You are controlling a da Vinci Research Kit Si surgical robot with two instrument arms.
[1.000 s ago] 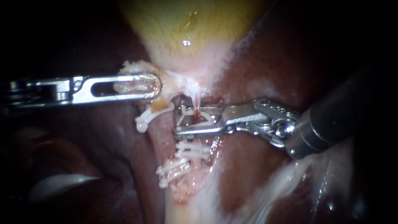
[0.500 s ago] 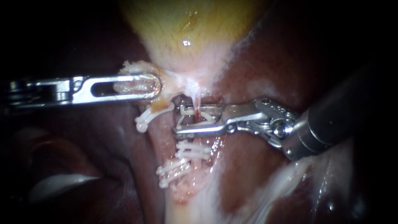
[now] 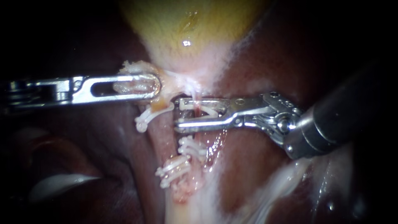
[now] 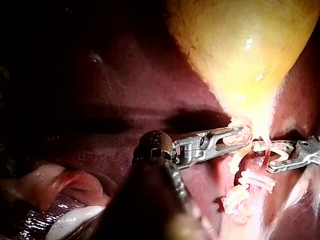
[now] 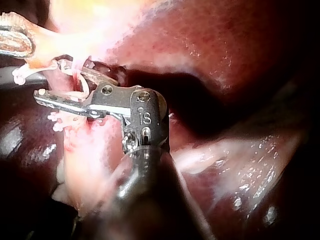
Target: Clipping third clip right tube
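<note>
In the endoscope view my left instrument [image 3: 154, 84] comes in from the left, its jaws shut on pale tissue at the neck of the yellow gallbladder [image 3: 186, 25]. My right instrument [image 3: 179, 112] reaches in from the right. Its jaws hold a white clip [image 3: 199, 112] that straddles the thin red right tube [image 3: 197, 108] just under the neck. Two closed white clips [image 3: 191, 148] sit lower on the same tube. Another clip [image 3: 148, 116] lies on the left tube. The right wrist view shows the same jaws [image 5: 52, 79] around the tube.
Dark red liver [image 3: 265, 54] surrounds the tubes on both sides. Pale fatty tissue [image 3: 282, 182] runs down at the lower right. In the left wrist view, pink folded tissue [image 4: 55, 185] lies beside my left instrument's shaft.
My right instrument has moved up the tube towards the gallbladder neck with its clip, and the lower clips have bunched and shifted slightly. My left instrument has stayed still.
</note>
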